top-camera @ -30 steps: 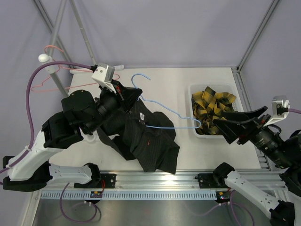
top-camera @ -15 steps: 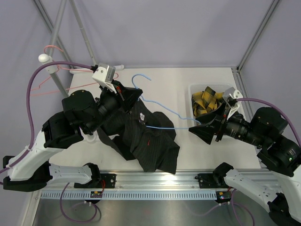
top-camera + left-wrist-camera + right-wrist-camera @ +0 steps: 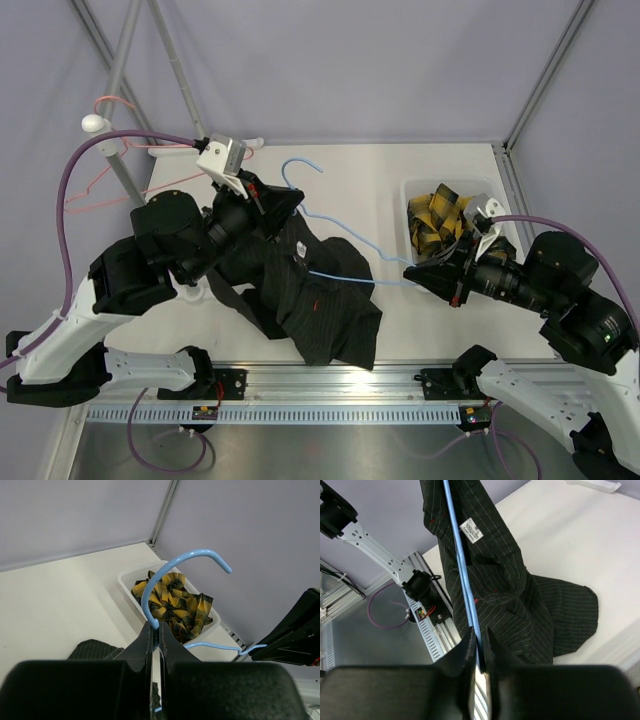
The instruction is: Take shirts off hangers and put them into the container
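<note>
Clamping right gripper, spread a moment ago, onto light blue hanger; setting up stripping black shirt.

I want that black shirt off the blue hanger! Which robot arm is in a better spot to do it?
Probably the right. The right gripper pinches the bare end of the light blue wire hanger, clear of the black pinstriped cloth shirt. The left gripper is busy pinching its neck.
</note>
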{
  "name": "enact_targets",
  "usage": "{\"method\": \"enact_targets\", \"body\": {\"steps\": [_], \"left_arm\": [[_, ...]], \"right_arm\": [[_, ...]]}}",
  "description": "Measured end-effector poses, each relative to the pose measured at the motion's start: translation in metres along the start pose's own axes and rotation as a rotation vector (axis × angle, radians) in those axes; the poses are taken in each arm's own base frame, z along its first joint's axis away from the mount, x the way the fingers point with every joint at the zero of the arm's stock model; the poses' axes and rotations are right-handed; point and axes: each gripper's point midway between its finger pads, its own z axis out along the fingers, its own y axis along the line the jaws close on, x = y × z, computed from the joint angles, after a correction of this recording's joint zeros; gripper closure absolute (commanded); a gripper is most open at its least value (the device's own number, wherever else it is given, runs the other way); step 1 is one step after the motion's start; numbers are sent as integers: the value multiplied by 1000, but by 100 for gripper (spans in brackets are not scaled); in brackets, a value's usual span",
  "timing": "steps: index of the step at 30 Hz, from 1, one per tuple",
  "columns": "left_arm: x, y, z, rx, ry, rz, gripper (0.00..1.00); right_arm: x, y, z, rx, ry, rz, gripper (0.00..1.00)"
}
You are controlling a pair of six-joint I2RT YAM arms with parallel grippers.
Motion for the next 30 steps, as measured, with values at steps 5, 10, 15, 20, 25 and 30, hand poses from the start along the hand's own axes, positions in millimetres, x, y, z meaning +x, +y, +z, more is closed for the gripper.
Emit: {"method": "enact_targets", "body": {"steps": [5, 10, 15, 20, 25, 30], "left_arm": [[-1, 0, -2, 6, 6, 3, 45], [0, 2, -9, 4, 18, 1, 10], [3, 23, -32, -40, 12, -3, 3], [32, 53, -58, -83, 37, 4, 3], [101, 87, -56, -211, 160, 4, 7], [193, 116, -47, -337, 356, 43, 7]], "right_arm": [[-1, 6, 0, -31, -5, -5, 100], [1, 3, -5, 0, 3, 13, 100], [-7, 10, -26, 24, -23, 12, 100], [-21, 26, -62, 26, -95, -16, 100], [-32, 29, -87, 84, -143, -24, 100], [-45, 23, -103, 159, -197, -30, 100]]}}
